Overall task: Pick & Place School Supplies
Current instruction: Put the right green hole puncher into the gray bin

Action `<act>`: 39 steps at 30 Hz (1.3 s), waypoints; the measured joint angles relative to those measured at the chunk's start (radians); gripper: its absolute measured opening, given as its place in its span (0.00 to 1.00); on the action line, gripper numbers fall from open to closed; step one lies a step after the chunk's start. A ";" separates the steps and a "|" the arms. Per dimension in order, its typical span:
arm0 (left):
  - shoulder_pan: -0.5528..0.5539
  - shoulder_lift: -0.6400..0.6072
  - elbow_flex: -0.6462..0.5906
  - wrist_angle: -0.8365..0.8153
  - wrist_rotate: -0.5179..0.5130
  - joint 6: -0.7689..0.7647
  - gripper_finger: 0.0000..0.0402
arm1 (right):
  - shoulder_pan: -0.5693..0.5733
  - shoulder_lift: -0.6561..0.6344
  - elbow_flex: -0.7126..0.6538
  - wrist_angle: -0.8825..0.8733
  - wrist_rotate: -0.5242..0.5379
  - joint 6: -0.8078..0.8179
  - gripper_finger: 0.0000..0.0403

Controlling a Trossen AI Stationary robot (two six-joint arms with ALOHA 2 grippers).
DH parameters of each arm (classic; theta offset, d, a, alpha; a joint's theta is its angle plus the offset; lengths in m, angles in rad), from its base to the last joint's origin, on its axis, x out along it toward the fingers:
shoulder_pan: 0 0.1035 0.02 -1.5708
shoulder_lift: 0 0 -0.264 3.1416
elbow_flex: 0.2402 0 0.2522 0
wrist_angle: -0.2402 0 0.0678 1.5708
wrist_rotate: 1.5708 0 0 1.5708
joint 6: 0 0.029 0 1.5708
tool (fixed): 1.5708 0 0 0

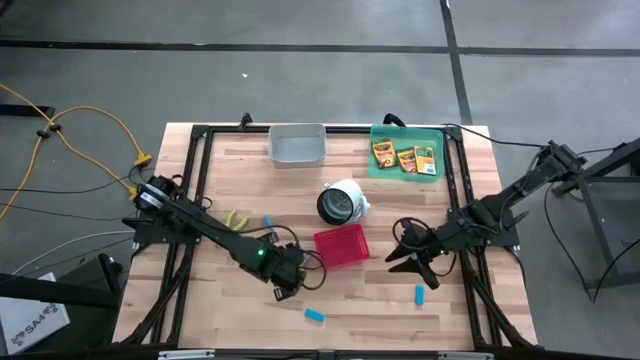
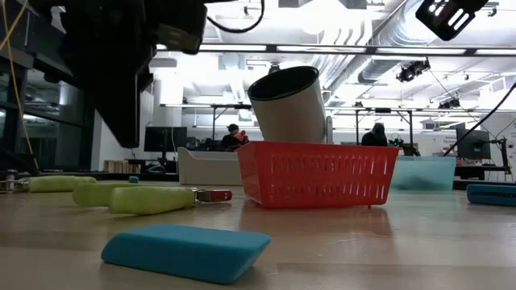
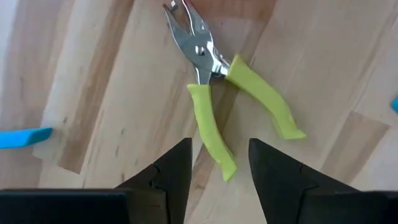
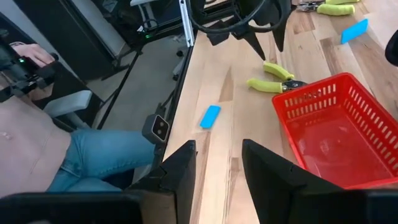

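A pair of yellow-green-handled pliers (image 3: 230,106) lies flat on the table. My left gripper (image 3: 217,168) hangs open just above it, its fingers on either side of one handle's free end (image 3: 225,167) without touching. In the high view this gripper (image 1: 282,285) stands left of the red basket (image 1: 342,245). A second pair of pliers (image 1: 237,217) lies farther left. Three crayon boxes (image 1: 405,157) lie in the green tray (image 1: 437,137). Light-blue blocks (image 1: 315,315) (image 1: 419,293) (image 1: 268,220) lie scattered. My right gripper (image 1: 418,270) is open, right of the basket, holding nothing.
A white cylinder (image 1: 342,200) stands tilted behind the basket, and a grey bin (image 1: 297,143) sits at the far edge. A black frame (image 1: 195,190) runs along the table's sides. A seated person's leg (image 4: 106,158) shows beyond the near edge. Bare wood lies along the near edge.
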 joint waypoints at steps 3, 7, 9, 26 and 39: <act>0.000 0.013 0.000 0.002 0.023 -0.014 0.40 | 0.009 0.001 0.000 -0.001 0.016 0.021 0.30; 0.000 0.034 0.000 0.001 0.031 -0.045 0.42 | 0.023 0.001 0.000 0.000 0.028 0.024 0.30; 0.000 0.043 0.000 0.002 0.039 -0.054 0.42 | 0.032 0.001 0.000 0.000 0.045 0.024 0.30; 0.036 0.083 0.000 0.003 0.041 -0.092 0.42 | 0.054 0.001 0.000 0.002 0.062 0.073 0.30; 0.050 0.145 -0.001 0.015 0.116 -0.047 0.38 | 0.054 0.001 0.000 0.000 0.062 0.073 0.30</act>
